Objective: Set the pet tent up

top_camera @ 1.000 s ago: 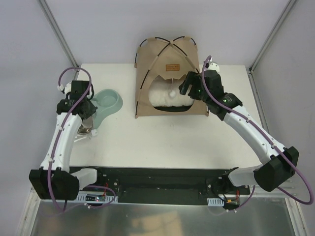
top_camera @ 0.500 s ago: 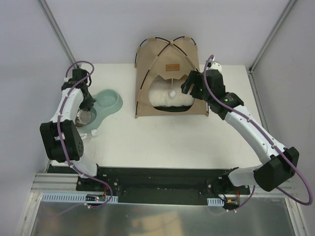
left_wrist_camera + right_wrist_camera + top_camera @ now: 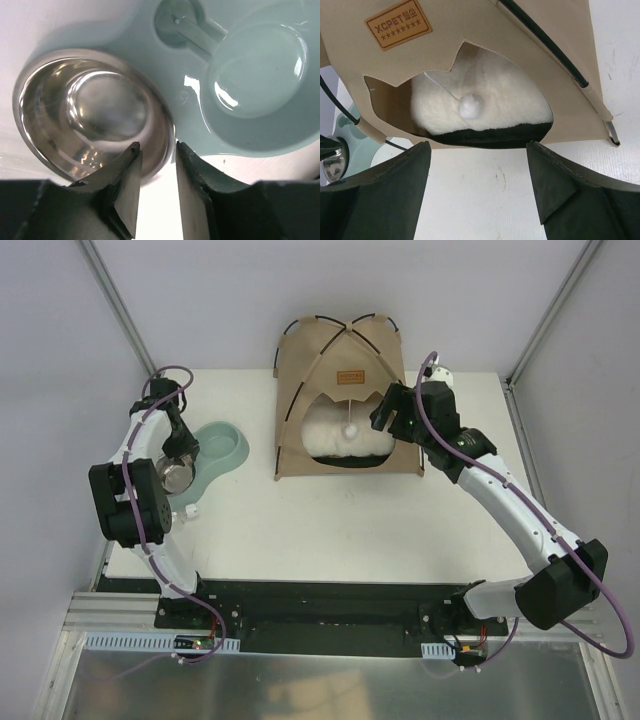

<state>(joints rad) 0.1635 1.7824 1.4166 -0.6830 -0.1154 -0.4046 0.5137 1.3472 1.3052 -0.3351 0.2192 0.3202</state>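
"So, where does the pet tent (image 3: 340,390) stand?"

"Upright at the far edge of the table (image 3: 330,525), about the middle, with its opening toward the arms. A fluffy white cushion (image 3: 515,105) lies inside on its floor. A white pom-pom (image 3: 470,105) hangs on a thread in the opening, in front of the cushion."

"And the right gripper (image 3: 477,150)?"

"Spread wide and grasping nothing, high before the tent's opening."

"What about the dishes on the left?"

"A pale green feeder (image 3: 260,85) lies there, one hollow showing its bare green bottom. A shiny steel bowl (image 3: 85,115) rests at its other end. Whether it sits squarely in its hollow I cannot tell."

"And the left gripper (image 3: 156,165)?"

"Parted a little. One finger (image 3: 125,185) is over the bowl's inside and the other is outside the rim. Light shows between them, and they are not clamped on the rim."
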